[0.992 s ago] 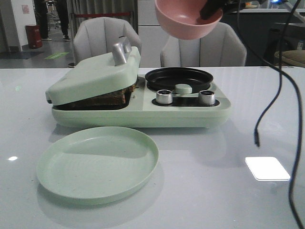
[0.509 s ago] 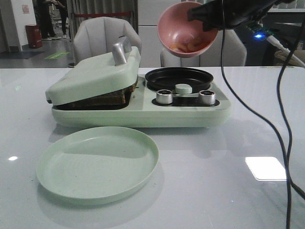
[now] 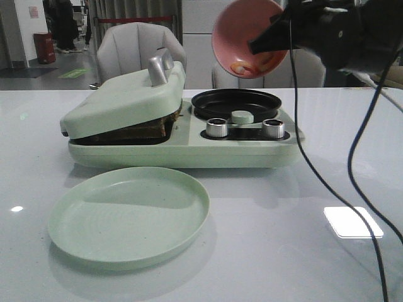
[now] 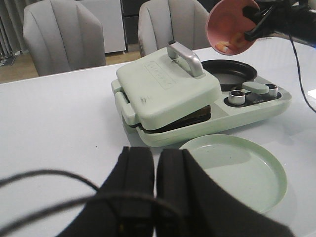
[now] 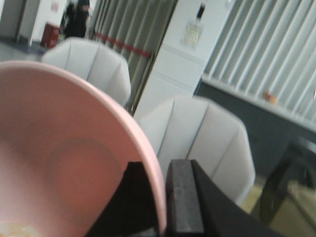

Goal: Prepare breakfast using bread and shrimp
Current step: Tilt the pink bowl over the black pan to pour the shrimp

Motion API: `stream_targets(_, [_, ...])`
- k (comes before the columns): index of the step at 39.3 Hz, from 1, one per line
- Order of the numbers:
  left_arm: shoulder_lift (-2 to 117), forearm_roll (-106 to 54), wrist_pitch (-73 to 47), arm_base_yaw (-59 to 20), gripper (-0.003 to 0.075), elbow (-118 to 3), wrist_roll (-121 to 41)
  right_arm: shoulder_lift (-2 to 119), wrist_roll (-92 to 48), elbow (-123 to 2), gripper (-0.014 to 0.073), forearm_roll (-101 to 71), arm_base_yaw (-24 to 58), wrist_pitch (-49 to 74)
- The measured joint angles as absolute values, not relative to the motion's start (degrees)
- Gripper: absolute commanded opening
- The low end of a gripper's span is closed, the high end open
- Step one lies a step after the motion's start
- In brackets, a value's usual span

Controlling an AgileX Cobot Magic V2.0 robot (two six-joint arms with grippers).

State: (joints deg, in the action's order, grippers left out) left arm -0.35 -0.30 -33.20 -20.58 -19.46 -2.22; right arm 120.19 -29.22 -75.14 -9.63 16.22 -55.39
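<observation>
Front view: a pale green plate (image 3: 129, 216) sits nearest on the table (image 3: 271, 251). Behind it, bread (image 3: 146, 130) lies inside the closed sandwich maker (image 3: 179, 126). Above its black pan (image 3: 236, 104), the right end effector (image 3: 267, 41) pinches a tilted pink bowl (image 3: 245, 38) holding shrimp (image 3: 249, 66). The left end effector (image 4: 148, 190) is pressed together.

Lighting, for your record: you get soft, even indoor light from overhead. Glare: one bright rectangular reflection on the glossy table (image 3: 189, 286) at front right, one small white spot at far left. Shadows: faint and diffuse beneath the green plate (image 3: 129, 216) and the sandwich maker (image 3: 182, 129). Front view: sharp on the table, though the right arm (image 3: 352, 31) reads nearly black. Left wrist view: your left gripper (image 4: 153, 190) is a dark, soft-edged mass. Right wrist view: noticeably blurred throughout, the pink bowl (image 5: 64, 158) and chairs (image 5: 197, 143) both smeared
</observation>
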Motion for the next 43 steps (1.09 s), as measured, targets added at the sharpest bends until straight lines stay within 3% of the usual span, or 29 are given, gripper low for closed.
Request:
stream_targets(6, [-0.3,-0.3,-33.2,-20.6,0.0114,-19.5,-2.2,123.5,-29.5,-75.1,0.0134,-1.8,16.2,-62.9])
stream_targets(34, [-0.3,-0.3,-33.2,-20.6,0.0114,-19.5,-2.2,124.2,-54.5,-76.0,0.0134,4.8,16.2,-64.4])
stream_targets(38, [-0.3,-0.3,-33.2,-20.6,0.0114,-19.5,-2.2,124.2,-50.0,-76.1,0.0134,4.4,16.2,-64.4])
stream_targets(43, [-0.3,-0.3,-33.2,-20.6,0.0114,-19.5,-2.2,124.2,-31.7,-76.3,0.0134,0.7,16.2,-64.4])
